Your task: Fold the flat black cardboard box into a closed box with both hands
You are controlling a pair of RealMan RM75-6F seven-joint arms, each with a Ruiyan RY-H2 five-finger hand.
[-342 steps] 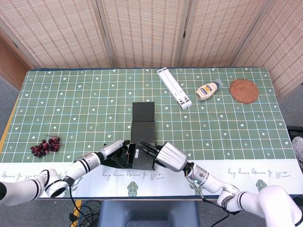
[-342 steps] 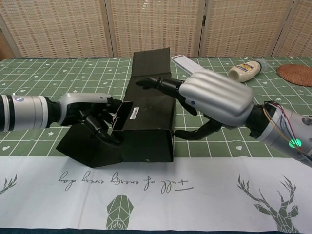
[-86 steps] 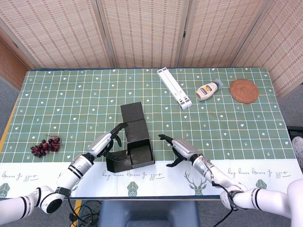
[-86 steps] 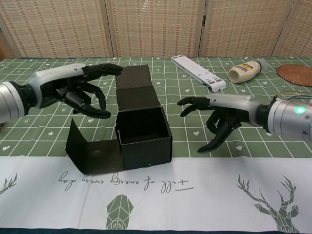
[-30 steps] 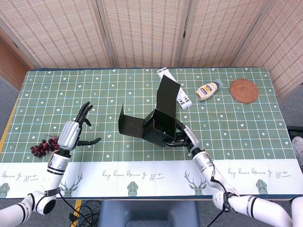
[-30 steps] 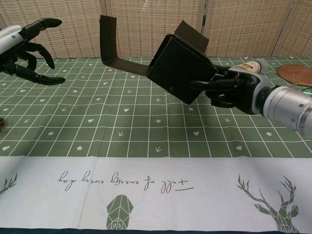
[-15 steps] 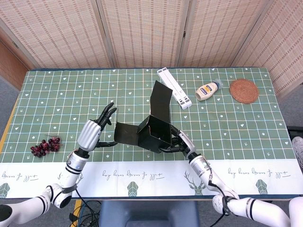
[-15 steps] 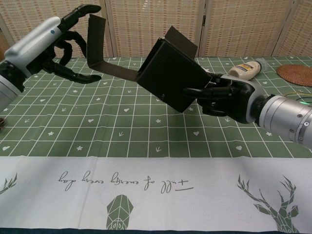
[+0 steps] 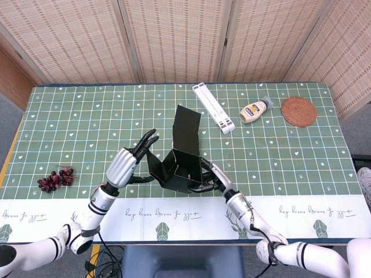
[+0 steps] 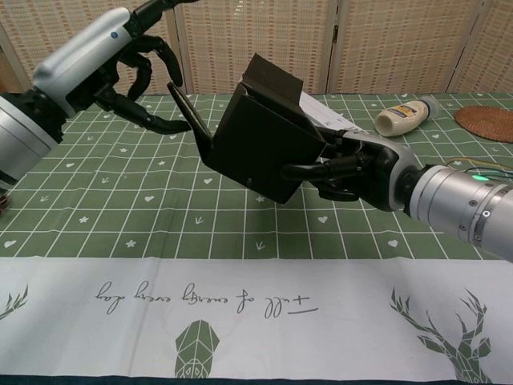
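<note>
The black cardboard box (image 9: 184,169) is lifted off the green tablecloth and tilted, its open side up toward the head camera. Its long lid flap (image 9: 188,131) points away toward the back. My right hand (image 9: 212,179) grips the box from the right side and underneath, also seen in the chest view as right hand (image 10: 358,168) on the box (image 10: 260,144). My left hand (image 9: 124,164) is at the box's left, fingers spread. Its fingers (image 10: 158,64) touch the loose side flap (image 10: 190,115) without closing on it.
A bunch of dark grapes (image 9: 55,178) lies near the left front edge. At the back right are a long white holder (image 9: 213,108), a mayonnaise bottle (image 9: 254,110) and a woven coaster (image 9: 298,111). Folding screens stand behind the table.
My right hand has carried the box left and toward me, tilting it more. My left hand came in to the side flap, which now folds in toward the box.
</note>
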